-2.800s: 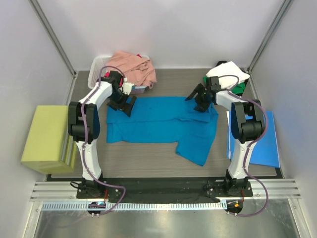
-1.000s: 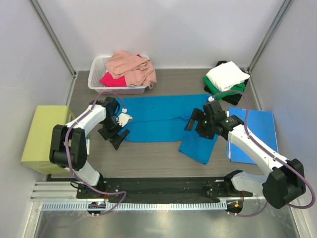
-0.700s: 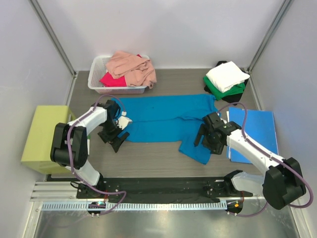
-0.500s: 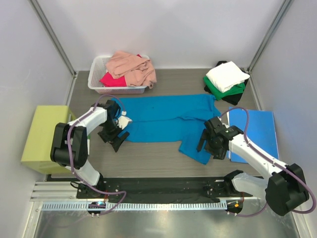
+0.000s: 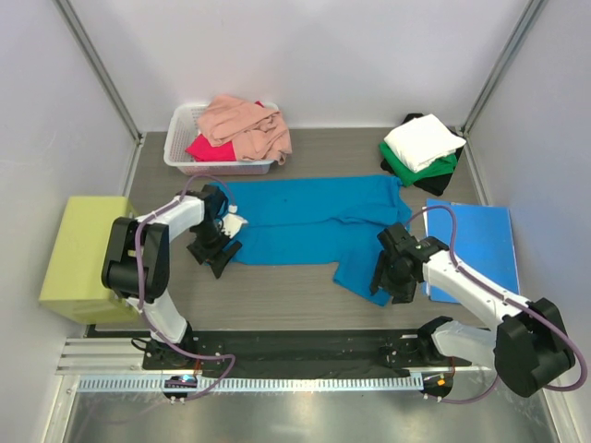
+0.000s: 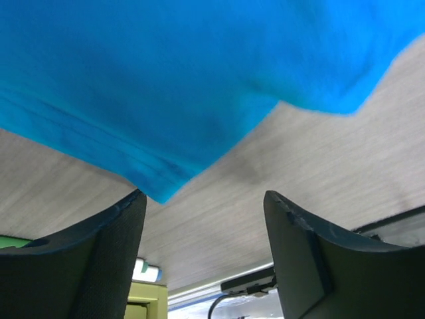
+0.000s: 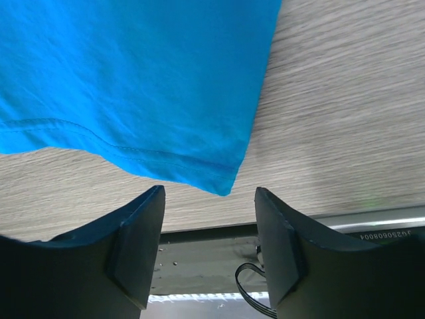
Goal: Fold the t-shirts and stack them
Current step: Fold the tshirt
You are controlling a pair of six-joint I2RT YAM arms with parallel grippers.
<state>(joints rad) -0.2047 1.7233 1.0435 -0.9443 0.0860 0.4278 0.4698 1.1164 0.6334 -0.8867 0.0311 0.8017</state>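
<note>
Wooden table (image 5: 277,295) | teal t-shirt (image 5: 305,217) corner just ahead of left gripper (image 6: 202,196), right gripper (image 7: 209,193) | both spread, empty.

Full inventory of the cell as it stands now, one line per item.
bright teal-blue cloth t-shirt: 1, teal-blue, spread flat mid-table
salmon pink cloth shirt: 1, pink, heaped over the basket
magenta-red cloth shirt: 1, magenta, in the basket, partly under the pink one
white plastic lattice basket: 1, white, back left
folded white cloth shirt: 1, white, top of back-right stack
green cloth shirt: 1, green, under the white one
black cloth shirt: 1, black, bottom of that stack
flat stiff blue rectangular sheet: 1, blue, right side
yellow-green box-like block: 1, yellow-green, far left
grey wood-grain table: 1, grey
left claw: open, at the teal shirt's near-left corner
right claw: open, at its near-right corner
</note>
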